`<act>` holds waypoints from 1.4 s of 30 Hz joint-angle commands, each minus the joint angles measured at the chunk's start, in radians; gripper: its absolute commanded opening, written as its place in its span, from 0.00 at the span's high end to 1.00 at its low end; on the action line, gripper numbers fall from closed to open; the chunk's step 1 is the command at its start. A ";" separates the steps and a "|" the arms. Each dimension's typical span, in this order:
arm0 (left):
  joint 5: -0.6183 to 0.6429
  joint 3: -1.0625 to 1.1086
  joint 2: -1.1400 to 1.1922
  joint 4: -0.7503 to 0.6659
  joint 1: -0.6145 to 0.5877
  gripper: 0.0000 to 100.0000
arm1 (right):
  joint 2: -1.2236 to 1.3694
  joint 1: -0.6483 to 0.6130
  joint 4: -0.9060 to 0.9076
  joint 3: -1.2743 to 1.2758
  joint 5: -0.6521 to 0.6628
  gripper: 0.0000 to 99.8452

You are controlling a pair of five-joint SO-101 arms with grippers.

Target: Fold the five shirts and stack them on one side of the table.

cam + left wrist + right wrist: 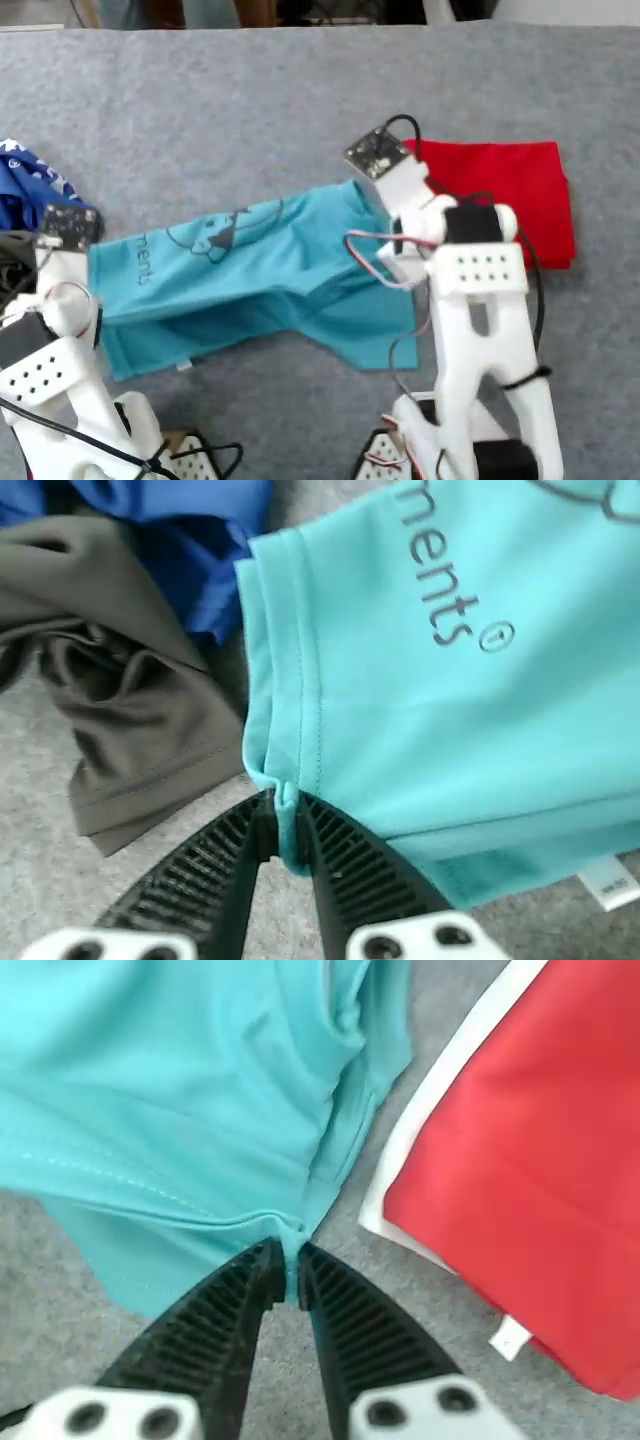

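Turquoise cloth at full stretch: the turquoise jersey shirt with dark printed lettering [250, 265] is laid out across the middle of the grey felt-covered table [250, 100]. Its long axis runs from side to side on a slight slant, with the left end nearer the arms' bases. That end is gripped by the left gripper [285, 815], whose jaws are closed down to a sliver on the stitched hem corner. At the opposite end a bunched fold of the same cloth is pinched by the right gripper [287, 1260], its jaws likewise all but shut. So the garment is held at both ends, one arm at each.

Just beside the right gripper, the folded red shirt with a white edge [500, 195] is lying flat. A crumpled blue patterned shirt [25, 190] and a rumpled dark grey shirt [130, 710] are heaped at the left end, touching the turquoise hem.

The coming fold is judged to turn on that side-to-side axis. The red stack lies on the right, so the right arm is nearer to it.
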 commanded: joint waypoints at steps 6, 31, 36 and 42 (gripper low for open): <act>0.350 -0.564 -0.017 0.005 -0.013 0.97 | -0.188 -0.012 -0.086 -0.456 -0.203 0.99; 0.405 -1.670 -0.017 0.384 -0.012 0.97 | -0.194 -0.008 -0.321 -1.291 -0.397 0.99; 0.405 -1.669 -0.017 0.473 -0.007 0.97 | -0.191 -0.008 -0.265 -1.248 -0.391 0.99; 0.463 -1.434 -0.017 0.516 -0.001 0.97 | -0.191 -0.012 -0.330 -0.921 -0.391 0.99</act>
